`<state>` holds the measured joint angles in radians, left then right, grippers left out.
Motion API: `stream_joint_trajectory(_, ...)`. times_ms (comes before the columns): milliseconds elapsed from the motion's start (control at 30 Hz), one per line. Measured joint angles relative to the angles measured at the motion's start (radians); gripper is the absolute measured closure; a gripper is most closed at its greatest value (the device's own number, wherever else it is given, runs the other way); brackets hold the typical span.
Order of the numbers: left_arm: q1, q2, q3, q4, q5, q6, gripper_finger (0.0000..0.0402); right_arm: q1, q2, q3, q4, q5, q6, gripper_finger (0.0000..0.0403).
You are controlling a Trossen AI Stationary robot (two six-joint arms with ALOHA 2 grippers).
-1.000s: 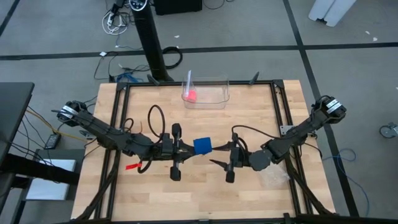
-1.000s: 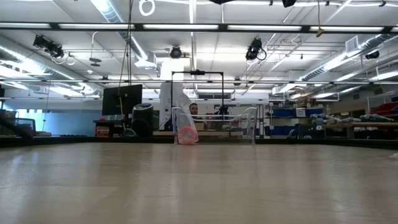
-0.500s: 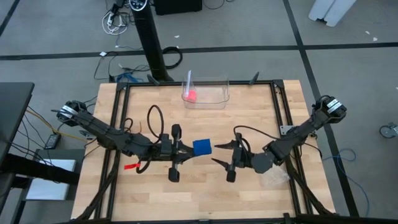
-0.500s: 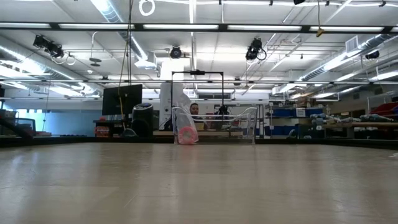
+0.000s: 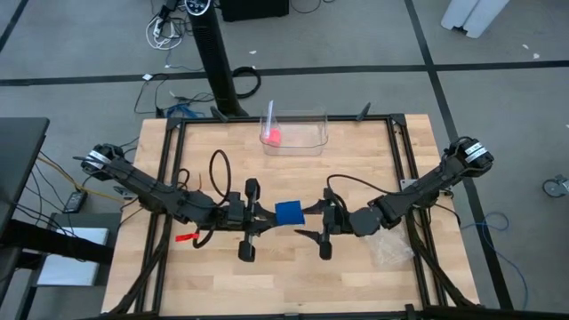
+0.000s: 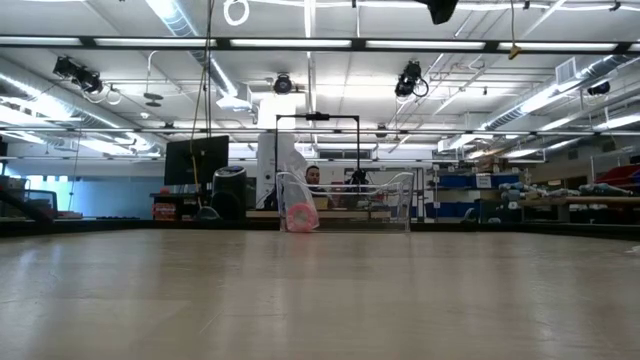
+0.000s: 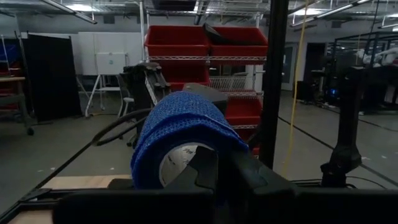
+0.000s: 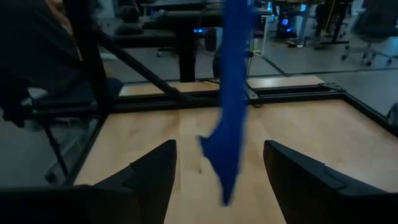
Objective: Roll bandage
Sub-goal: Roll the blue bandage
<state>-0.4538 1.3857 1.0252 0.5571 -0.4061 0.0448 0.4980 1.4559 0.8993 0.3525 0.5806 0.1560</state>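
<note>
Table (image 5: 356,169) under both arms, wooden, framed in black rails. Beyond the grippers, at the far edge, a clear bin (image 5: 313,133) with a small pink thing (image 5: 274,137) inside. Near the right arm's base, a clear plastic bag (image 5: 391,252) on the wood.

Left gripper (image 5: 263,216) at mid-table, pinched tight on the bandage (image 5: 289,212), a blue roll held off the table just ahead of its fingertips. Seen through the left wrist camera as a fat wound cylinder (image 7: 180,140) with a pale core, clamped at the bottom.

Right gripper (image 5: 307,222) facing it from the other side, fingers spread wide, holding nothing. Loose tail (image 8: 230,106) of the bandage hanging straight down between those spread fingers (image 8: 152,177), apart from both.

Likely step: catching the tail to wind it on.

Risks from here: tail limp and swinging, so easily missed or nipped only at its tip on closing; too hard a pull likely to drag the roll out of the left pinch or unwind turns; slack winding likely to leave a loose, lopsided roll.
</note>
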Motion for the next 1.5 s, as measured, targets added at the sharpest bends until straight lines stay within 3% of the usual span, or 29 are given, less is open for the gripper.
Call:
stream_joint_trajectory(167,0.0,0.0,0.0,0.0,0.015,-0.012,0.0384,-0.004,0.013,-0.001,0.027,0.018,-0.046,0.0205)
stream_joint_trajectory(400,0.0,0.0,0.0,0.0,0.115,-0.122,0.0384,-0.014,-0.002,-0.001,0.067,0.038,-0.223,0.0386)
stream_joint_trajectory(633,0.0,0.0,0.0,-0.005,0.195,-0.188,0.0384,-0.057,-0.061,-0.001,0.081,0.054,-0.363,0.0398)
stream_joint_trajectory(1233,0.0,0.011,0.0,-0.008,0.29,-0.238,0.0384,-0.232,-0.207,-0.001,0.122,0.049,-0.56,0.0401)
stream_joint_trajectory(1500,0.002,0.05,0.0,0.004,0.301,-0.237,0.0384,-0.344,-0.233,0.0,0.132,-0.059,-0.579,0.0402)
